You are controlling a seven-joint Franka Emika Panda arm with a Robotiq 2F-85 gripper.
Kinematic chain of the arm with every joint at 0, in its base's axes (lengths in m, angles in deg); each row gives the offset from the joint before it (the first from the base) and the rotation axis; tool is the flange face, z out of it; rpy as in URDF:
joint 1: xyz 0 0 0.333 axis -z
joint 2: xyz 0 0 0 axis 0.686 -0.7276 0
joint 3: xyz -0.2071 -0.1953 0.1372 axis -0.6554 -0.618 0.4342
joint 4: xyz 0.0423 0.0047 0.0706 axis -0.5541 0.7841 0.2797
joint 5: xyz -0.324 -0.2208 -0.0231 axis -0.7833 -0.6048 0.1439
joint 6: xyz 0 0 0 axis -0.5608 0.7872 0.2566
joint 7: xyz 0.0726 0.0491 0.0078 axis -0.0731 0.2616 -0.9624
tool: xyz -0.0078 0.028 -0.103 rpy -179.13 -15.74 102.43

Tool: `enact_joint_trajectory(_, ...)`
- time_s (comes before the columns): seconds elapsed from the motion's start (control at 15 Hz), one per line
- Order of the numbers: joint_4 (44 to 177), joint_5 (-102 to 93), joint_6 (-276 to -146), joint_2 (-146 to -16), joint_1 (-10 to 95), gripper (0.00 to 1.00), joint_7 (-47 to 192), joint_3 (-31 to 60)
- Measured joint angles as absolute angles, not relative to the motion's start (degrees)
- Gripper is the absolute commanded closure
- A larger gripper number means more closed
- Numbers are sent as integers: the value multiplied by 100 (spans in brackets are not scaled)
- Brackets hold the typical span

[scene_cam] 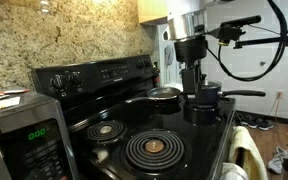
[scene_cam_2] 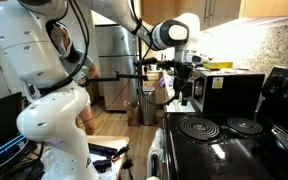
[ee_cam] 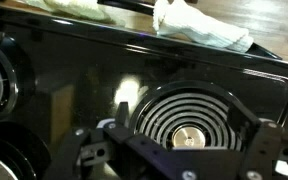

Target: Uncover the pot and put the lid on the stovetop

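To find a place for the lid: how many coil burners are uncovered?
2. A large coil burner at the near edge, a smaller one by the microwave. Others may hide under the frying pan and pot.

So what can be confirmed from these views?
- The lid: in an exterior view the hand is beside the pot; the lid is on.
- Grip: open; the wrist view shows the hand's fingers at its bottom edge, dark and blurred.
- The pot: in an exterior view plain to see beside the hand.
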State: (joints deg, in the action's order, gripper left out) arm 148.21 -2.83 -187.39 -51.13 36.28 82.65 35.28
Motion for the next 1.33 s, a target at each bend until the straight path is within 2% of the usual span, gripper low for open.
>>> enact_joint_trajectory(0.53, 14819, -282, -18739, -5115, 3609, 0, 8265, 3438)
enact_joint_trajectory(1.33, 14477, -344, -18797, -5231, 4180, 0, 8231, 2110)
